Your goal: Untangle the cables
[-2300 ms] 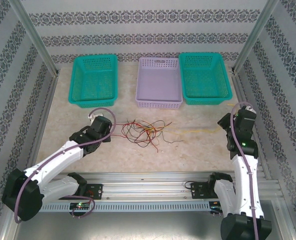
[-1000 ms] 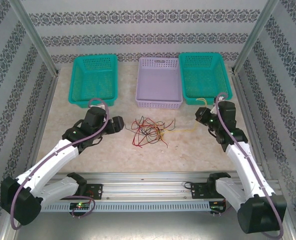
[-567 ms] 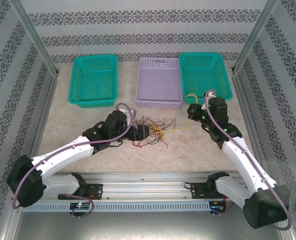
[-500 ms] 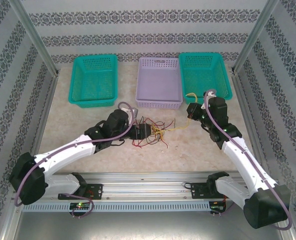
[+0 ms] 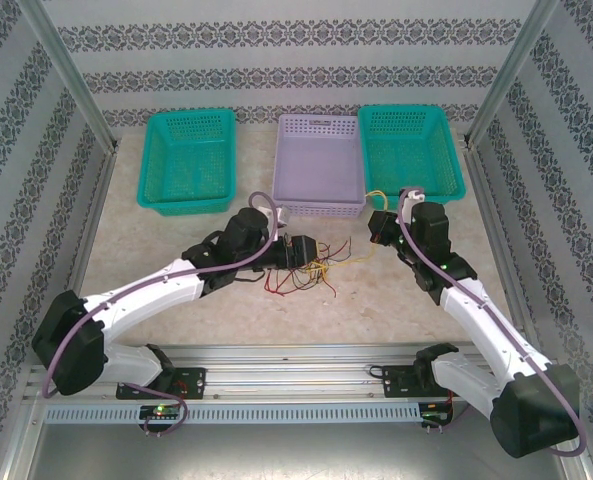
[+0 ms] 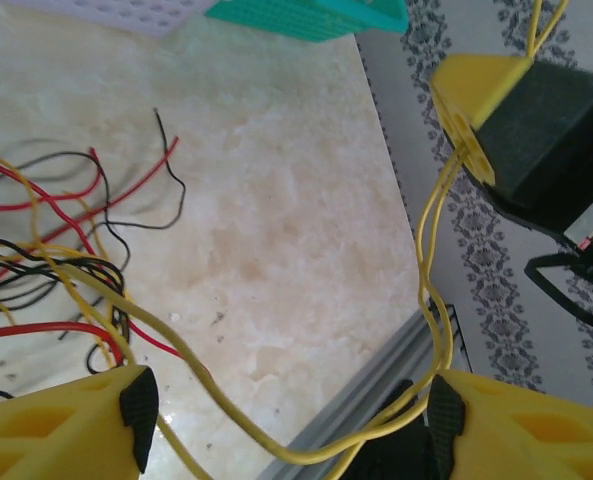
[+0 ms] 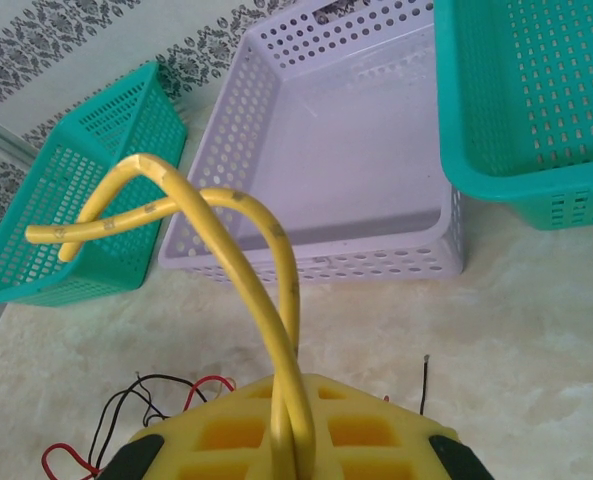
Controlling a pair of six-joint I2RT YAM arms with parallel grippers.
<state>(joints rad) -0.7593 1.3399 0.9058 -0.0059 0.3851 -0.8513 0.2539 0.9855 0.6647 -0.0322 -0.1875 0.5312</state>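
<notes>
The cables [image 5: 298, 276] lie as a tangle of thin red, black and yellow wires on the table in front of the purple basket. My right gripper [image 5: 378, 226] [image 7: 296, 445] is shut on a yellow cable [image 7: 264, 290], whose folded end loops up above the fingers. That yellow cable [image 6: 231, 390] runs down from the right gripper [image 6: 471, 115] and sags between my left gripper's [image 6: 286, 420] open jaws, close to the right pad [image 6: 444, 425]. The left gripper [image 5: 303, 250] sits at the tangle's upper edge. Red and black wires [image 6: 86, 215] spread on the table to its left.
Three baskets stand in a row at the back: a teal one [image 5: 148, 195] on the left, a purple one [image 5: 319, 209] in the middle, a teal one [image 5: 416, 200] on the right. The purple basket [image 7: 326, 262] is just beyond the right gripper. Patterned walls enclose the table.
My left arm has reached right into the tangle and its jaws have opened wide. My right gripper has carried the yellow cable left, towards the purple basket.
</notes>
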